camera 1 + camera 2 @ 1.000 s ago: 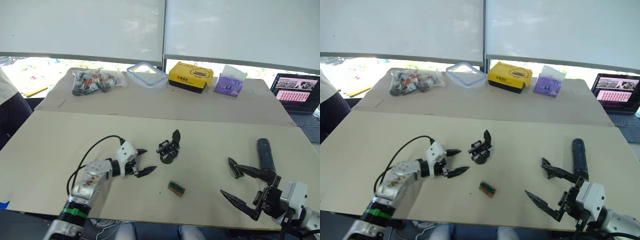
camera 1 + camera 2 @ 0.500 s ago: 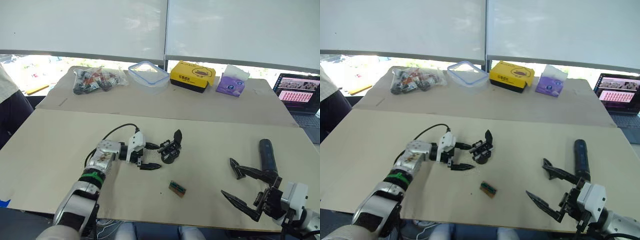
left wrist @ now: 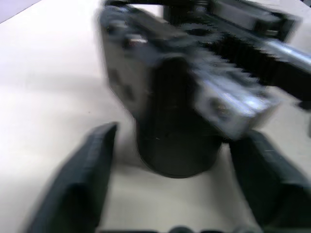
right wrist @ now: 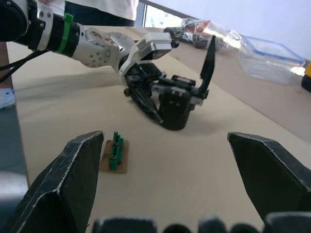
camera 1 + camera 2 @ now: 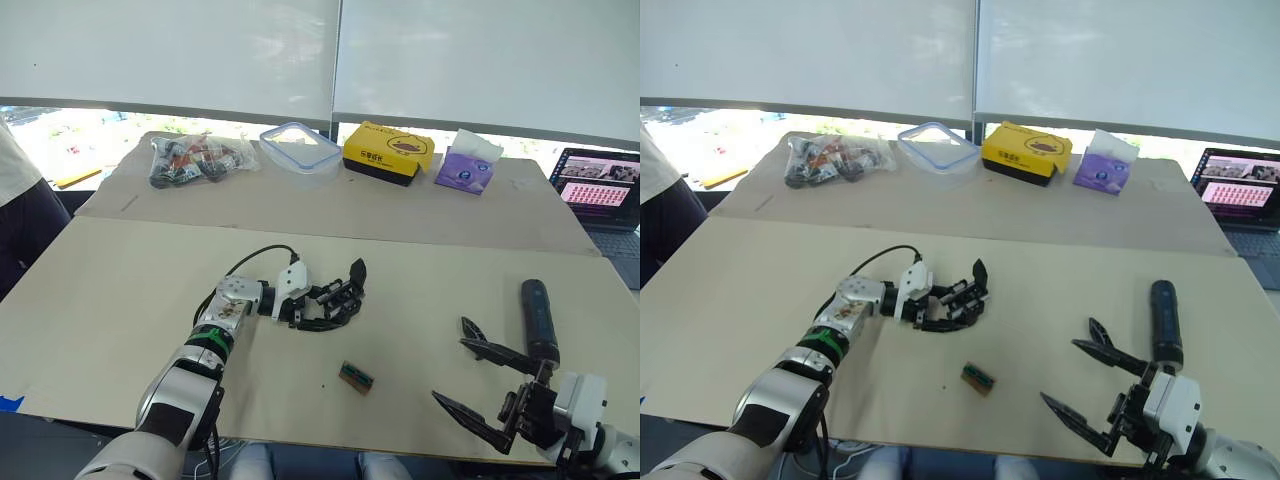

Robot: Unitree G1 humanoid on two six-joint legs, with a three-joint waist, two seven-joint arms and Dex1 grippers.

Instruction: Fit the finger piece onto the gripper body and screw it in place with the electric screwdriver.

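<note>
Jaws of left gripper [image 5: 322, 309] spread — straddling gripper body [image 5: 343, 297].

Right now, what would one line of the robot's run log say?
left gripper: open, jaws around gripper body | right gripper: open, empty | electric screwdriver: lying on table

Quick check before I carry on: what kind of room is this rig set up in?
Probably an office or lab workspace: plain tables by blinded windows, an open laptop, and a tissue box beside a yellow box.
</note>
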